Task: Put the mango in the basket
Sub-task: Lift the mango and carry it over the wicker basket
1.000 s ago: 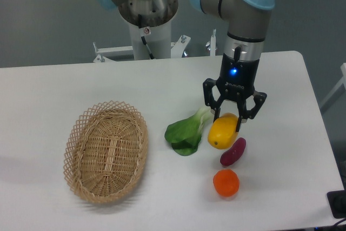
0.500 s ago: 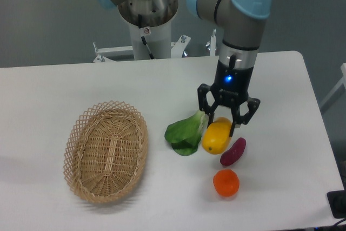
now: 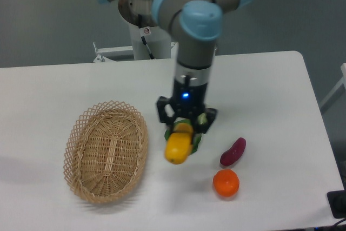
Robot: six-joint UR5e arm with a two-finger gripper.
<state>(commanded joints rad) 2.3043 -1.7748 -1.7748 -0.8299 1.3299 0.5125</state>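
The two-finger claw (image 3: 185,131) grips the smooth yellow-orange oblong mango (image 3: 179,145) from above, carried clear of the table toward the oval woven wicker basket (image 3: 106,151) at its left.

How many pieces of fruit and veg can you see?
4: a mango held in the claw, leafy greens mostly hidden behind it, a purple sweet potato and an orange on the table.

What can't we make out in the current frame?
- Leafy green: almost wholly hidden behind the claw and the mango; only slivers show.
- Claw pads on the mango: contact hidden by the fruit and finger bodies.
- Mango height over the table: well clear, but one fixed view cannot tell exactly how far.
- Basket near inner wall: hidden by its rim.
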